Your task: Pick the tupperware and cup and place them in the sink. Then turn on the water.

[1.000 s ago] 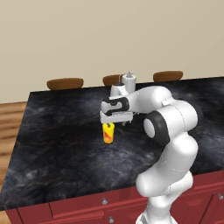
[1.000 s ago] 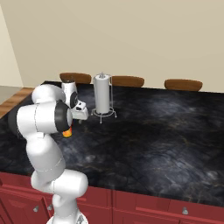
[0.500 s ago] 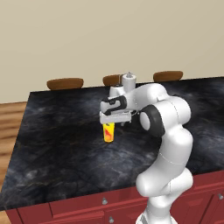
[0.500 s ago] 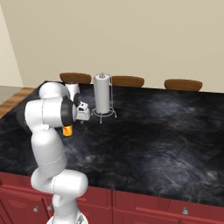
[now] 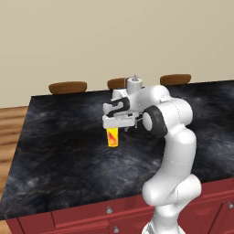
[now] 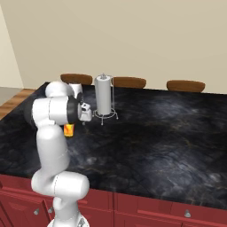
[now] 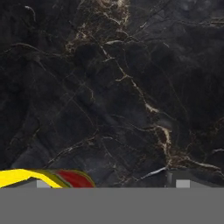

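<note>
The yellow cup with its red-orange mark stands upright on the black marble counter. My gripper is open at its rim, with the hand pointing straight down. From the right base view the cup peeks out just behind my upper arm. The hand view looks down on the counter, with the cup's rim at the bottom left against one fingertip. The tupperware, the sink and the water are out of view.
A paper towel holder stands on the counter just behind and to the right of the hand. Brown stool seats line the counter's far edge. Red cabinet fronts run below the near edge.
The cup has slid back slightly on the counter, and my elbow has swung a little higher. The base and the paper towel holder have stayed put.
</note>
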You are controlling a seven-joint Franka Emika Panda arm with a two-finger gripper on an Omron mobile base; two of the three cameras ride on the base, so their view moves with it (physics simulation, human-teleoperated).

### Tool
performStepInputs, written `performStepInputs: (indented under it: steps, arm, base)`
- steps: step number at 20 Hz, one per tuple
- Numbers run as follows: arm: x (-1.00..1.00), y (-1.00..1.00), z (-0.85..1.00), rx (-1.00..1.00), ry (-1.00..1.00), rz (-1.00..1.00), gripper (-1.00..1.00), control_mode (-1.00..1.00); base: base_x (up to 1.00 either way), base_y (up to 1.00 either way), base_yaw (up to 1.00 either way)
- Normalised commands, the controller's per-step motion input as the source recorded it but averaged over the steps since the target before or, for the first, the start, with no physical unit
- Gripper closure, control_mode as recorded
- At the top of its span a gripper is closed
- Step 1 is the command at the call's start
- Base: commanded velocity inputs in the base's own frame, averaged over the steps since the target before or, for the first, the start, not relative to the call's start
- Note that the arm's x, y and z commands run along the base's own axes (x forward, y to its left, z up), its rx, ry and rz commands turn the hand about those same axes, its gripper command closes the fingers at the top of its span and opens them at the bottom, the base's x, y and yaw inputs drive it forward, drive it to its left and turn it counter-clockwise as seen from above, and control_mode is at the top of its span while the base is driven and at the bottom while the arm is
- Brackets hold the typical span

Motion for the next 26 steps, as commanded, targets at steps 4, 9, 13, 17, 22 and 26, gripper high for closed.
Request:
performStepInputs:
  steps: [4, 9, 13, 17, 22, 26]
  arm:
    - [0.00, 0.41, -0.19, 0.00, 0.04, 0.00, 1.00, -1.00]
    - [-0.04, 0.41, -0.14, 0.00, 0.00, 0.00, 1.00, -1.00]
    - [-0.26, 0.36, -0.01, 0.00, -0.02, 0.00, 1.00, -1.00]
    - [-0.54, 0.19, 0.01, -0.01, -0.23, 0.00, 1.00, -1.00]
    - [-0.34, 0.06, 0.25, 0.00, -0.24, 0.00, 1.00, -1.00]
    - [-0.41, 0.00, 0.26, 0.00, -0.12, 0.00, 1.00, -1.00]
  base:
    - [0.00, 0.00, 0.00]
    - [0.00, 0.00, 0.00]
    - [0.00, 0.00, 0.00]
    - [0.00, 0.00, 0.00]
    - [0.00, 0.00, 0.00]
    - [0.00, 0.00, 0.00]
